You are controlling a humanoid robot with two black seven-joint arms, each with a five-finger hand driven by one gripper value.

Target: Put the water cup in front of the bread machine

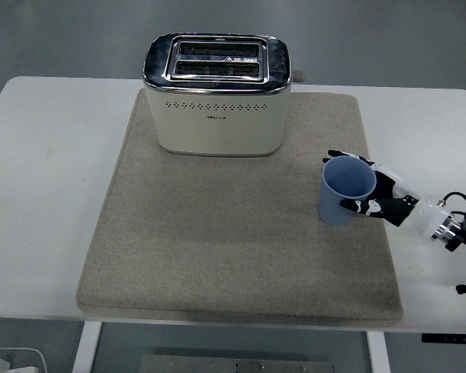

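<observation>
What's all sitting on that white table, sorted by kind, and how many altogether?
Toasters: 1, cream toaster
Cups: 1, blue cup, gripped by the robot's right hand
Mats: 1, grey mat
Total: 3

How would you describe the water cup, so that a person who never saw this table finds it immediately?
Start from the grey mat covering the middle of the white table, with the cream toaster at its far end. Go to the mat's right edge: the water cup stands there upright, held by the right hand. It is the only blue thing and the only open, empty vessel.
</observation>
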